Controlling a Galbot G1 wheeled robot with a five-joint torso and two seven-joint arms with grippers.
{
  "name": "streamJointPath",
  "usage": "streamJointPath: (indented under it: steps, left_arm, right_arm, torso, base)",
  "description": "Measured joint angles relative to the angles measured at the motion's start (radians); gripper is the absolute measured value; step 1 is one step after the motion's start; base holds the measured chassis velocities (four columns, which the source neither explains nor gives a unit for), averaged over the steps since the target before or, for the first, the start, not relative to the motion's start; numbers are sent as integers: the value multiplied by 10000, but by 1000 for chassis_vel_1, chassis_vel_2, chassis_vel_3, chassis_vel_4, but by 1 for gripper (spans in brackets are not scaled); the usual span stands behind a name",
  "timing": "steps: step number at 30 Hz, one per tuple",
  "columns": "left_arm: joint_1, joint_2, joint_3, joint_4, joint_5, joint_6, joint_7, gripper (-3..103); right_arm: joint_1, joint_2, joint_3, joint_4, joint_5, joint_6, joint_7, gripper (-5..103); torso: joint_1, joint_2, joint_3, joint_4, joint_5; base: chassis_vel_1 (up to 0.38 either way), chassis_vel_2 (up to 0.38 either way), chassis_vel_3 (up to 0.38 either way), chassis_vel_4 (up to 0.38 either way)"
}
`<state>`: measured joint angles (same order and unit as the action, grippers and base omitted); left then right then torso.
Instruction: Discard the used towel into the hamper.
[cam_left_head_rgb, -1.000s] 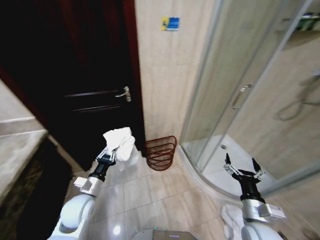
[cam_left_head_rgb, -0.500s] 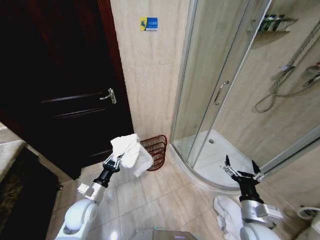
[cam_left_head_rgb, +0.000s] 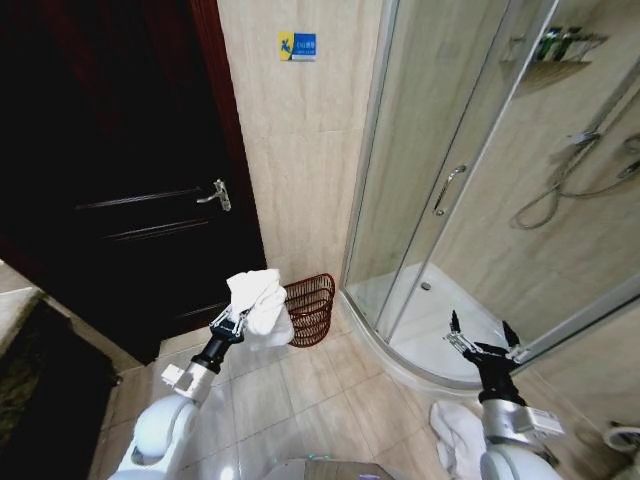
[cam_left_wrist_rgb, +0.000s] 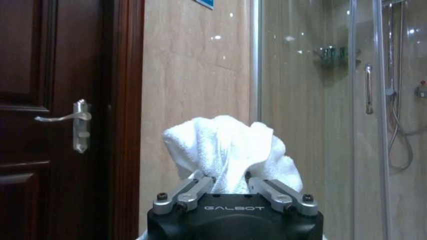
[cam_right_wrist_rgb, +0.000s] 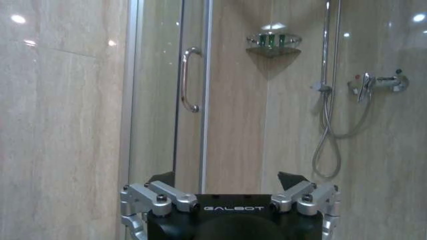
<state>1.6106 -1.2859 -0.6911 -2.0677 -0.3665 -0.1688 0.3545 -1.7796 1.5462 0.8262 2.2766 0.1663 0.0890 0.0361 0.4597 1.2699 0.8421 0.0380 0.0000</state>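
The used towel (cam_left_head_rgb: 258, 300) is a bunched white cloth held up in my left gripper (cam_left_head_rgb: 233, 321), which is shut on it. In the left wrist view the towel (cam_left_wrist_rgb: 227, 152) bulges out between the two fingers (cam_left_wrist_rgb: 197, 180). The hamper (cam_left_head_rgb: 309, 308), a small dark red-brown openwork basket, stands on the floor by the tiled wall, just right of the towel and beyond it. My right gripper (cam_left_head_rgb: 482, 341) is open and empty, held up at the lower right near the shower.
A dark wooden door (cam_left_head_rgb: 120, 190) with a lever handle (cam_left_head_rgb: 216, 194) is on the left. A curved glass shower enclosure (cam_left_head_rgb: 450, 200) with a raised tray fills the right. Another white cloth (cam_left_head_rgb: 455, 432) lies on the floor tiles by my right arm.
The whole view has swung right and then settled. The left gripper with the towel now sits slightly closer to the hamper. The right gripper keeps its pose.
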Motion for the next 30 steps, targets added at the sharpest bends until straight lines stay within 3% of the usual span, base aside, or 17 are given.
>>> streamJointPath:
  steps: [18,30]
  left_arm:
    - [-264,-42,134,152,384,123,72,12]
    - [-371,-62,199,107,701,263,128,12]
  right_arm:
    - [88,-139,33,-259,78,26,-222,100]
    - [14,-177,29,-357,68,193,-114,100]
  torso:
    - [-3,1,-1,1,1]
    - [10,-2,3,0,0]
  base:
    - [-47,51,53,-45]
    - [-150,147,144,-130]
